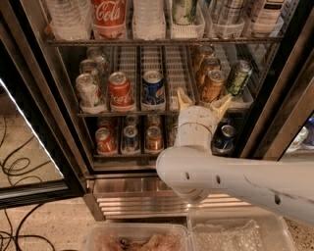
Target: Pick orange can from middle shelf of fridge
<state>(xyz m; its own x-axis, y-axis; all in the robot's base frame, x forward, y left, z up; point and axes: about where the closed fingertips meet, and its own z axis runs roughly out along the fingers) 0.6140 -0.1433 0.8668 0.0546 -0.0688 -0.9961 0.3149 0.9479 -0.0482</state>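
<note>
The fridge point(29, 98) stands open in front of me. Its middle shelf point(127, 112) carries white can-lane trays. A row of three orange cans stands in the right lane, and the front orange can point(212, 86) is nearest me. My gripper point(203, 102) is open just in front of and below that can, at the shelf's front edge. Its two tan fingertips point(183, 99) point up and spread apart. The can stands just above the right finger, not held. My white arm hides the shelf edge below.
On the middle shelf stand a green can point(238, 77), a blue Pepsi can point(153, 88), a red Coca-Cola can point(120, 90) and silver cans point(87, 90). Cans and clear plastic containers fill the top shelf point(108, 14). More cans stand on the lower shelf point(130, 139). A clear plastic bin point(147, 240) lies below.
</note>
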